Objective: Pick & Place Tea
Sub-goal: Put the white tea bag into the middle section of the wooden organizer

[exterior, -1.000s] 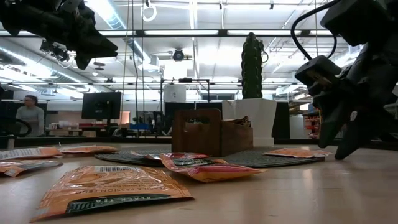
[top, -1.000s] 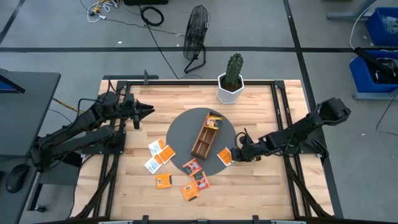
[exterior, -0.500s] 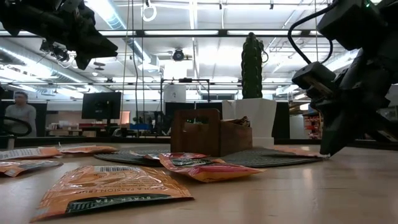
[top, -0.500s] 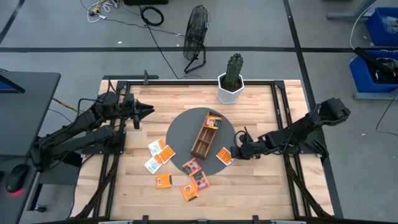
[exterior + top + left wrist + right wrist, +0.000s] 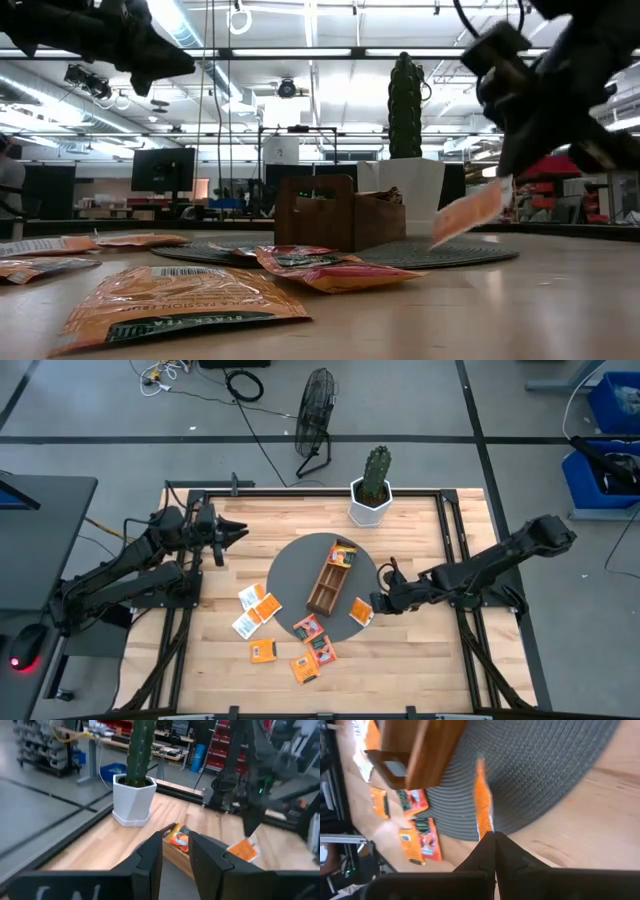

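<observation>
Over the right edge of the round grey mat (image 5: 300, 565), the right gripper (image 5: 377, 603) had its fingers pressed together on one orange tea sachet (image 5: 361, 611), pinched by an edge. In the low view that sachet (image 5: 467, 213) hung clear of the mat, tilted, free corner down. The right wrist view showed it edge-on (image 5: 482, 800), running straight out from the fingertips toward the wooden tray (image 5: 417, 747).

Key relation: the tray (image 5: 330, 580) lay just to the left of the held sachet, near the mat's centre, long axis running diagonally from near-left to far-right. My read: the next move is a short carry left and slightly toward the far edge, then lining the sachet up with a compartment. The right arm was clearly the nearer one.

The left gripper (image 5: 235, 531) hovered well apart, over the table's far-left area, fingers a little spread with nothing between them, pointing toward the cactus pot (image 5: 373, 500).

Counts:
- sachets: one held, one already in the tray's far compartment (image 5: 344, 554), about eight loose ones (image 5: 262, 606) on the wood and the mat's near-left edge; a few overlap, so that last count is approximate
- trays: one
- mats: one
- cactus pots: one, at the far edge
</observation>
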{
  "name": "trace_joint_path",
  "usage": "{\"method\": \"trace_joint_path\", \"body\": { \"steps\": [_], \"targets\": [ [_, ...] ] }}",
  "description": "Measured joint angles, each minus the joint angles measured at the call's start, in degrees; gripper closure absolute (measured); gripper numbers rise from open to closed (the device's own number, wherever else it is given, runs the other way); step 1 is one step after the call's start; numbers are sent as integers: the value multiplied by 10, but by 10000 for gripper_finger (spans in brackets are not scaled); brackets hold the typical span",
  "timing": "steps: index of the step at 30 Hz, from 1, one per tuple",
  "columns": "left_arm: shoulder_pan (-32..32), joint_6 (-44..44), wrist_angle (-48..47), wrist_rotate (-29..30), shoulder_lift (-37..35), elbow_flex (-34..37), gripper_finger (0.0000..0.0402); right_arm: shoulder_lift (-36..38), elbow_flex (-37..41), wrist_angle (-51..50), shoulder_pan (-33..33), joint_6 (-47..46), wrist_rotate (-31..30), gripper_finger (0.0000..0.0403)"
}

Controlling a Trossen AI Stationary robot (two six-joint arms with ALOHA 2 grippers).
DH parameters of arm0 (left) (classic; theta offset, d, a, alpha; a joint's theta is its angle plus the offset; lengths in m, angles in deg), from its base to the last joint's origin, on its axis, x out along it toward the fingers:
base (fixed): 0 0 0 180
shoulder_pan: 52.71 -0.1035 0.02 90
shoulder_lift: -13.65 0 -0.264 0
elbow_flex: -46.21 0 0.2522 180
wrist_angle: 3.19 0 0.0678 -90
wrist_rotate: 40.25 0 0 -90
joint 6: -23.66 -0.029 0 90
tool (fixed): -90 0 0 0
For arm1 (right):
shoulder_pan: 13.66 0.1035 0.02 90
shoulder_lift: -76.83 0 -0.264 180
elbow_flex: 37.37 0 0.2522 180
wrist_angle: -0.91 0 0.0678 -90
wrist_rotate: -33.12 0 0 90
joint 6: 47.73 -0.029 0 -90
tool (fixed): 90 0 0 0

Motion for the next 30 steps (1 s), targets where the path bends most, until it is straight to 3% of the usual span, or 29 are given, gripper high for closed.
{"method": "trace_joint_path", "body": {
  "steps": [10, 20, 30],
  "targets": [
    [0, -122, 1, 0, 0, 0, 305, 76, -50, -29, -7, -17, -82, 403],
    [0, -225, 42, 10, 6, 0, 305, 80, -121, -17, -42, -16, -165, 403],
    [2, -314, 137, 14, 60, 0, 300, 80, -160, 119, -84, -3, -223, 403]
  ]
}}
